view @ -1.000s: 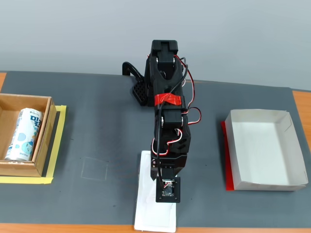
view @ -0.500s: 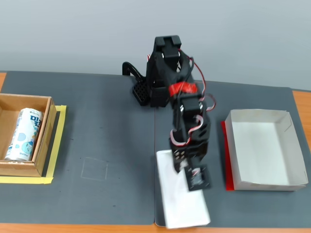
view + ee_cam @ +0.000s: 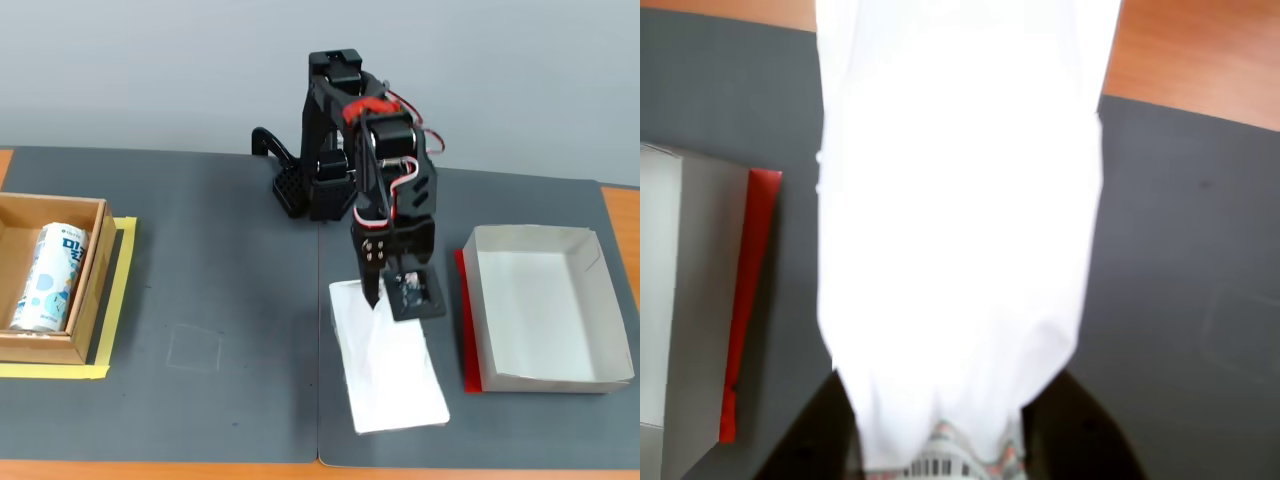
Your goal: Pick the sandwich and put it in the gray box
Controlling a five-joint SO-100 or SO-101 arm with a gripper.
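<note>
The sandwich, a long white wrapped package, hangs above the dark mat in the fixed view, its far end in the gripper. In the wrist view the sandwich fills the middle, overexposed, with its printed label at the bottom. The gripper has dark fingers pressed on both sides of the label end, shut on it. The gray box, pale with a red strip on its left edge, stands to the right of the sandwich. It also shows in the wrist view at the left.
A brown cardboard box on yellow tape stands at the left of the fixed view, holding a blue-and-white can. The arm's base is at the back centre. Orange table wood shows past the mat's edge.
</note>
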